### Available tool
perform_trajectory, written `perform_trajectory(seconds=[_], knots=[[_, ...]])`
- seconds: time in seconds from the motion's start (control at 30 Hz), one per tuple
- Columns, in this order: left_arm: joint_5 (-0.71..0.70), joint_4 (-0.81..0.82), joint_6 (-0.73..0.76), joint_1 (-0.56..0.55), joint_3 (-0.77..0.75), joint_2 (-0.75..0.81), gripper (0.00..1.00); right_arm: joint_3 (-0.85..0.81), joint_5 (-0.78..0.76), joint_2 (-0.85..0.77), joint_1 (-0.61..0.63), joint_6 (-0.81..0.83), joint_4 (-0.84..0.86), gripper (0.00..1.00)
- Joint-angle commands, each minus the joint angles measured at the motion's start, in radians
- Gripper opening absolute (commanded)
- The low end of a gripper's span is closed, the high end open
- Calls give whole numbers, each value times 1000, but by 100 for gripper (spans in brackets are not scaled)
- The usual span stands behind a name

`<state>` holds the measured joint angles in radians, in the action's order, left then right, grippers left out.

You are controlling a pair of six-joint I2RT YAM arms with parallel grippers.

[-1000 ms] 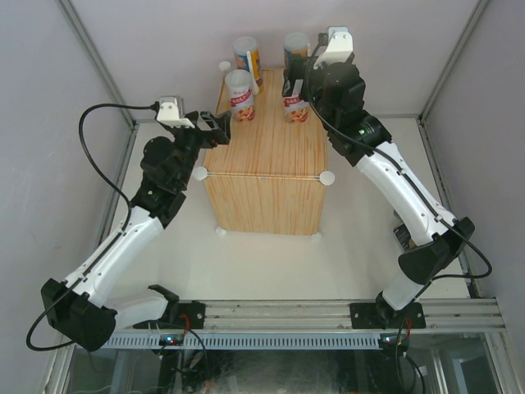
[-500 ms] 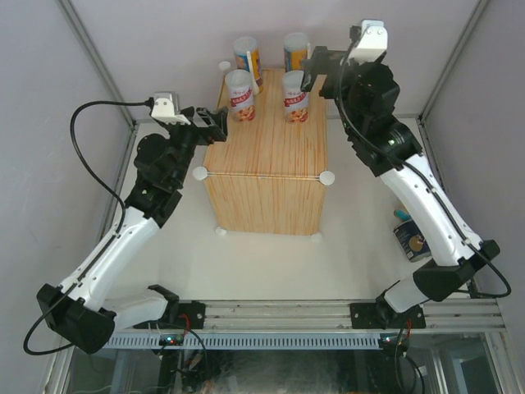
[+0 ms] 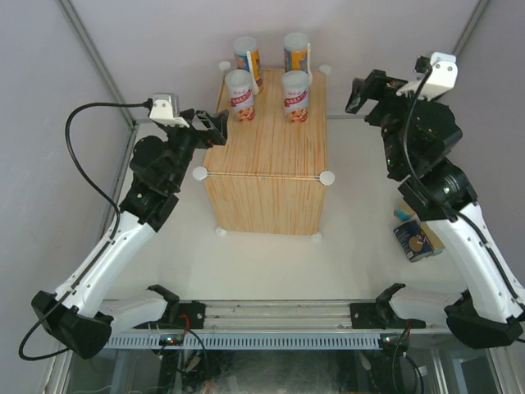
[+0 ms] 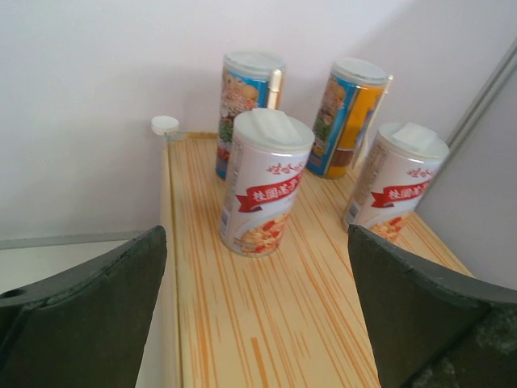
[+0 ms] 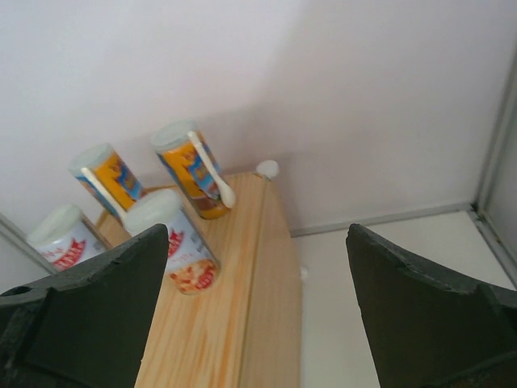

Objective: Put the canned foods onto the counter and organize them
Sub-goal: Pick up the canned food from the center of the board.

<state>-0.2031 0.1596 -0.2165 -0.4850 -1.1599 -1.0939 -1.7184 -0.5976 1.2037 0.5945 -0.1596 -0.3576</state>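
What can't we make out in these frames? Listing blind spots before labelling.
1. Blue tin on the table, top view: its label is too small to read.
2. Left short can, right wrist view: lower part hidden behind the near jaw.
3. Counter, left wrist view: near end cut off by the frame edge and both jaws.

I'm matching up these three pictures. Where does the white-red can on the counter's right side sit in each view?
Top external: the white-red can stands far right on the counter.
Left wrist: the can is right of centre.
Right wrist: the can is lower left.
Shared landmark: the blue-orange cylinder with a spoon, next to it toward the wall.
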Motion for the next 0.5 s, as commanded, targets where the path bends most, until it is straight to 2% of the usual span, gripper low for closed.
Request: perform_trajectory(seconds=[0.0,0.27,0.47], knots=[[20,4,23,-31,-63,37,97,93,-109,-100,10,-35,-60,89],[34,3,11,-50,-62,31,96,296,-160,-268,-34,-155,-228,89],[47,8,3,-66,-66,16,96,426,-12,-358,-236,-301,-381,88]])
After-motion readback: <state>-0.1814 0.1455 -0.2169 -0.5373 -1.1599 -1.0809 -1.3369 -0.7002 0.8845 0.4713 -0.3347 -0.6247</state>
